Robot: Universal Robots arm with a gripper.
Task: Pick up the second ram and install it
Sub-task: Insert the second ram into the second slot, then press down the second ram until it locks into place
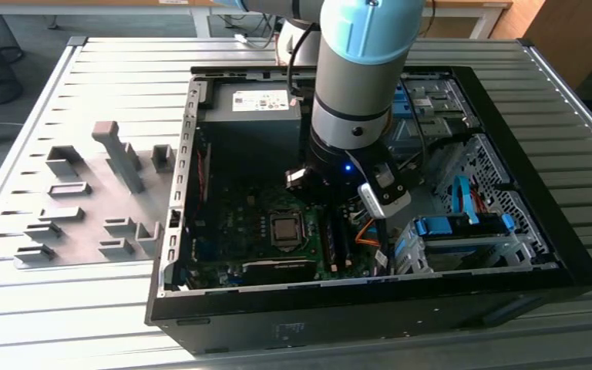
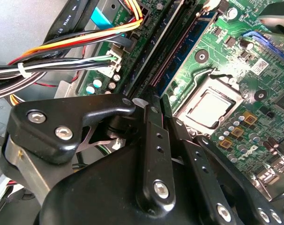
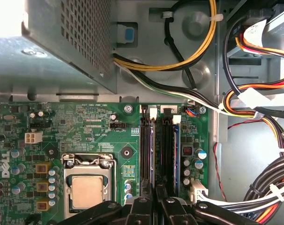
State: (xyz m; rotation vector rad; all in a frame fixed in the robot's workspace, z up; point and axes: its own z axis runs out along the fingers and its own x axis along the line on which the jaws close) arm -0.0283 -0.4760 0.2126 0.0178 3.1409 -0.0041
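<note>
The gripper [image 3: 153, 206] hangs low over the motherboard's [image 3: 100, 126] memory slots [image 3: 158, 150], fingers pressed together, seemingly to push a ram stick [image 3: 176, 154] home

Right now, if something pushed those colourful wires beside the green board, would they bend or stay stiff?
Probably they would bend: the wires loop in loose curves, so they look floppy. Since the white ties bunch them, they would likely shift together. Some plug into the green board, so those ends should stay put.
</note>
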